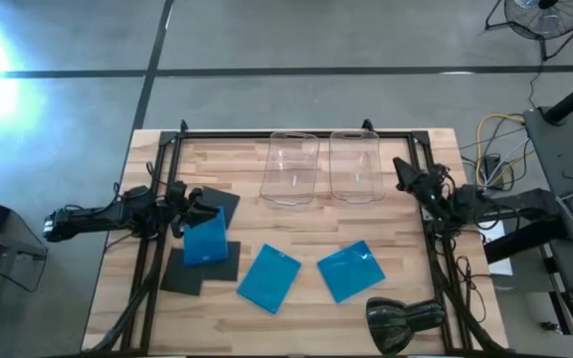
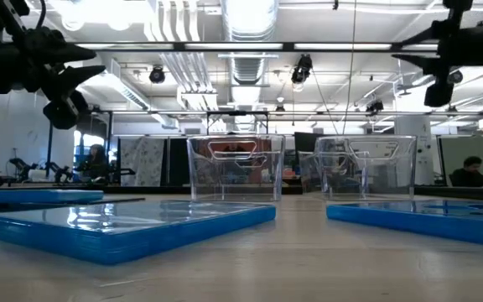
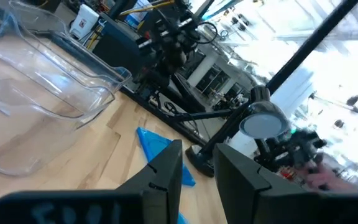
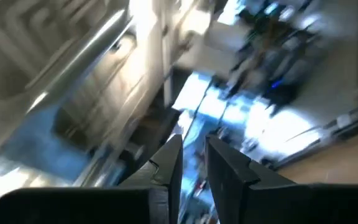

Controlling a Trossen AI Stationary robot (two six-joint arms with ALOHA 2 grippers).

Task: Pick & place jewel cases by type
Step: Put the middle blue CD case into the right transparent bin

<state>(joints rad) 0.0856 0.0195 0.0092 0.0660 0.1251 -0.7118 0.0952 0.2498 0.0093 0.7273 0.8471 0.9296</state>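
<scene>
Wooden table [image 1: 127, 298] from above, framed by a black rail.

Left gripper [image 1: 203, 210]: out over the table's left part, above the edge of a dark case [image 1: 227, 202]. Fingers [image 3: 166, 177] set a narrow gap apart in the left wrist view, nothing between them. Raised clear of the tabletop in the low view.

Right gripper [image 1: 403, 172]: at the table's right edge, just beside the right bin [image 1: 356, 165], above the rail. Fingers [image 4: 169, 165] likewise a narrow gap apart and empty; surroundings blurred in the right wrist view.

Jewel cases, all flat on the table's near half:
- first blue case [image 1: 205, 240], just below the left gripper in the high view, resting partly on dark cases [image 1: 189, 271] that jut out beneath it toward the table's near left;
- second blue case [image 1: 269, 277], near the middle, turned at an angle, apart from the first;
- third blue case [image 1: 351, 270], to the right of the second, also at an angle, not touching it.

Two clear bins, left bin [image 1: 290, 169] and right bin, side by side at the far middle of the table, both holding nothing, well apart from every case.

Black rounded device [image 1: 404, 316] at the near right edge.

Low view: blue cases in the foreground, bins upright behind them, two seated people [image 2: 468, 172] in the room beyond.
</scene>
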